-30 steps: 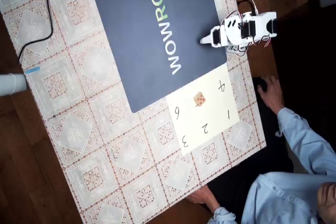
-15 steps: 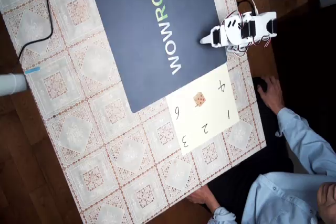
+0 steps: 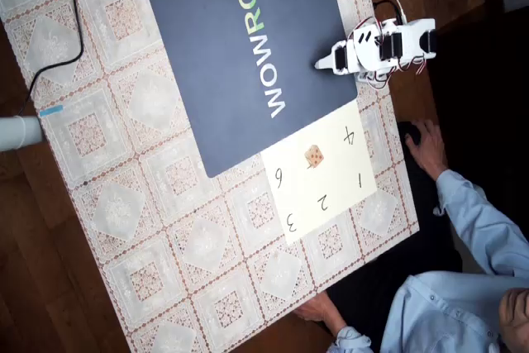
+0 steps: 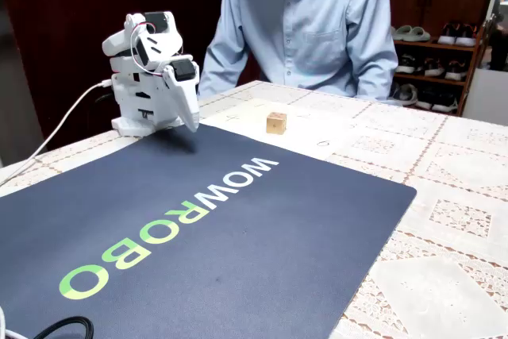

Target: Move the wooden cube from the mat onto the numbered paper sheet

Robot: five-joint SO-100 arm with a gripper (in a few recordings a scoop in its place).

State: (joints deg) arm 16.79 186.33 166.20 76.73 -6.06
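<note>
One wooden cube (image 3: pixel 314 156) sits flat on the one numbered paper sheet (image 3: pixel 331 196), near the sheet's edge that meets the one navy mat (image 3: pixel 240 72); it has no long axis, and its sides lie roughly parallel to the sheet's edges. The white arm's gripper (image 4: pixel 189 119) hangs folded, tip down, over the mat's edge, fingers together, well apart from the cube.

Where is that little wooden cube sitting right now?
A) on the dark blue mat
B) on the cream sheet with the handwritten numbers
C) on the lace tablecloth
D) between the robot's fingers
B: the wooden cube rests on the numbered paper sheet among the handwritten digits, off the mat and well apart from the gripper, which hangs folded by the arm's base.
</note>
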